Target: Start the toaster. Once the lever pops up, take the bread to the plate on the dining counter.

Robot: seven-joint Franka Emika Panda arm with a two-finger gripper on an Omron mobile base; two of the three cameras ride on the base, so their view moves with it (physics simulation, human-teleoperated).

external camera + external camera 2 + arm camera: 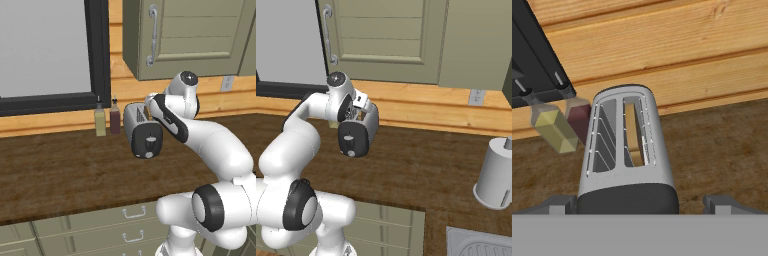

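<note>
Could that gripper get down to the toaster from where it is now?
Probably yes. The gripper hangs open just above the toaster, its fingertips either side of the black end. Nothing lies between them; the two bottles stand off to one side.

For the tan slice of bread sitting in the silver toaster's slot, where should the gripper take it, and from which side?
Probably the top edge of the tan bread slice, approached from straight above. It stands upright in one of the two slots of the silver rounded toaster, whose walls cover its faces, so only the upper edge is reachable. The open gripper would set one finger on each flat face.
</note>
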